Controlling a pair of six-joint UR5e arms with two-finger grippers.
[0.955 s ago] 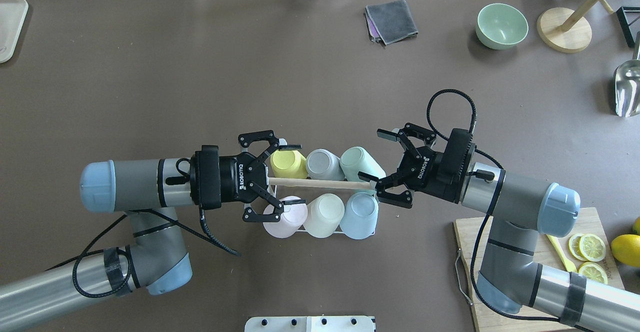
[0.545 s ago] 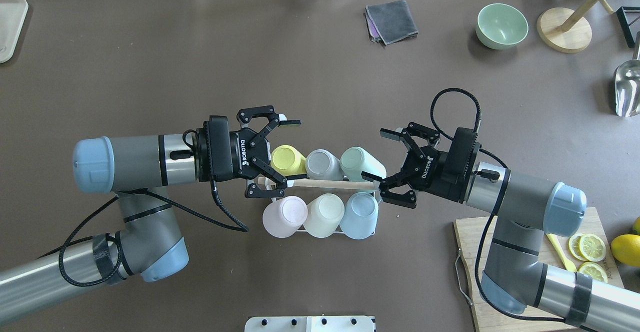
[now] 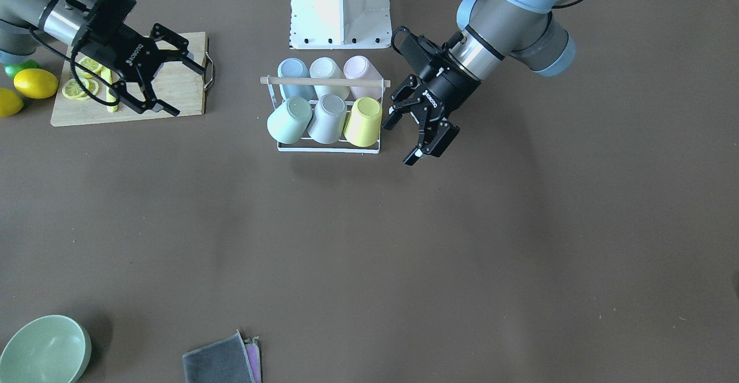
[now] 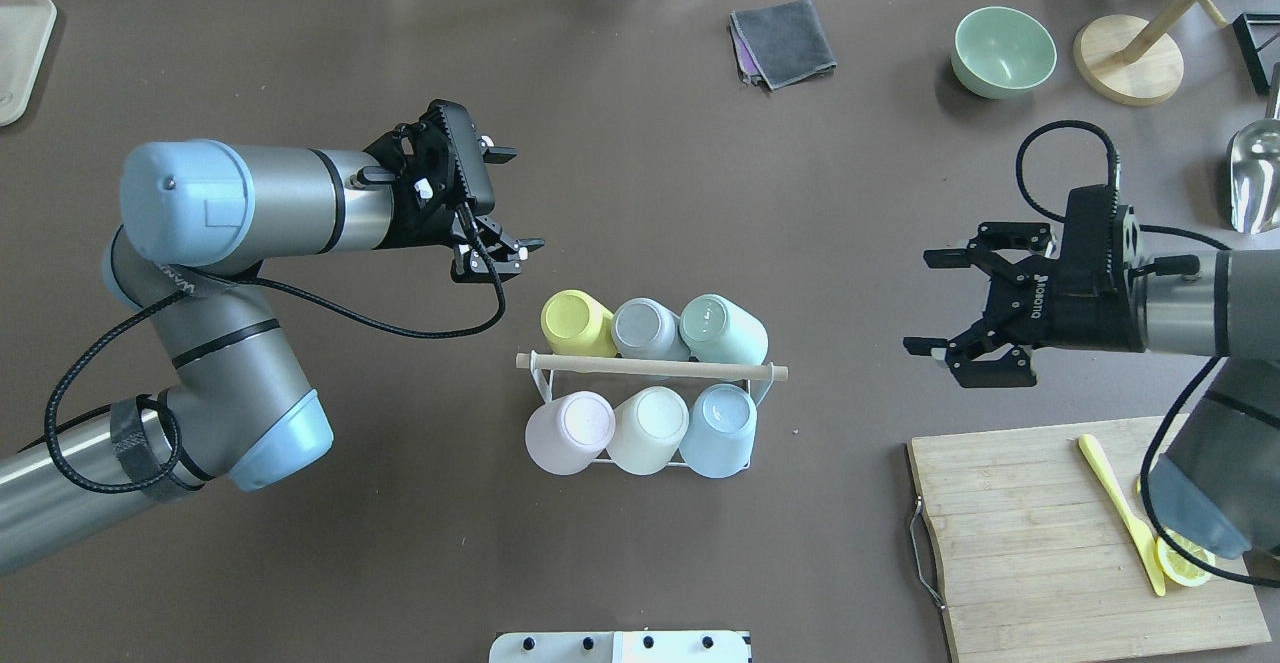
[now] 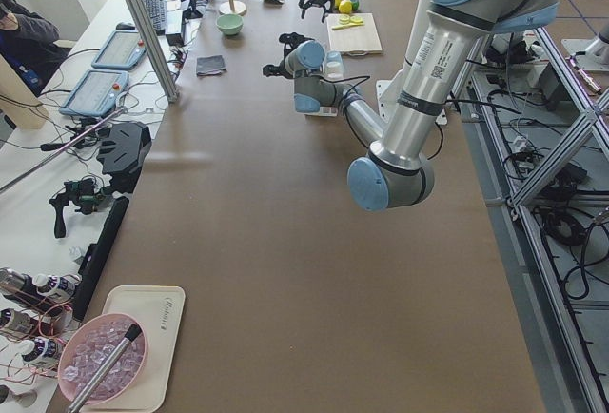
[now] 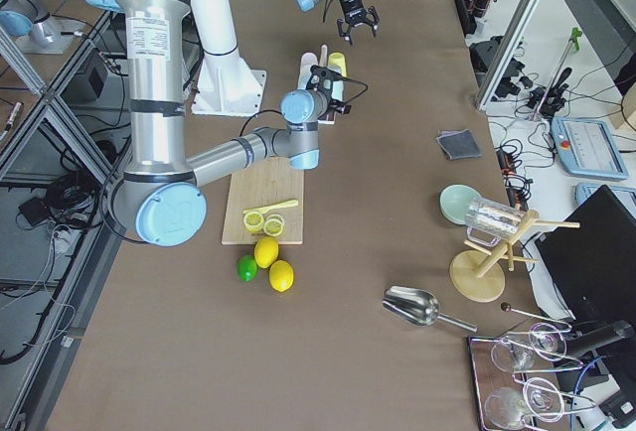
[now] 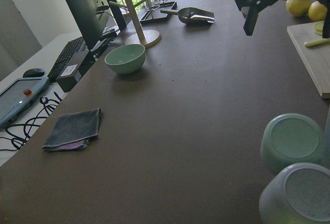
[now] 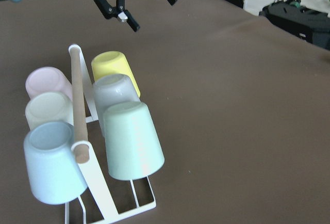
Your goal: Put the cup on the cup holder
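The cup holder (image 4: 650,367), a white wire rack with a wooden rod on top, stands mid-table and carries several upside-down pastel cups: yellow (image 4: 575,323), grey (image 4: 648,328) and green (image 4: 722,328) on the far side, pink (image 4: 568,431), cream (image 4: 648,429) and blue (image 4: 722,429) on the near side. My left gripper (image 4: 497,255) hovers open and empty beyond the rack's left end, near the yellow cup (image 3: 362,122). Well to the right, my right gripper (image 4: 928,303) is open and empty too, above the table's bare part. The right wrist view shows the rack (image 8: 77,100) and the left gripper (image 8: 152,13).
A wooden cutting board (image 4: 1040,533) with a yellow knife and lemon slices lies at the near right. Far side: grey cloth (image 4: 782,41), green bowl (image 4: 1003,51), wooden stand (image 4: 1128,58), metal scoop (image 4: 1255,178). A pale tray (image 4: 18,53) sits far left.
Both open grippers have drawn away from the ends of the rack's rod: the left went back-left, the right swung far to the right. The rack and cups stayed put.
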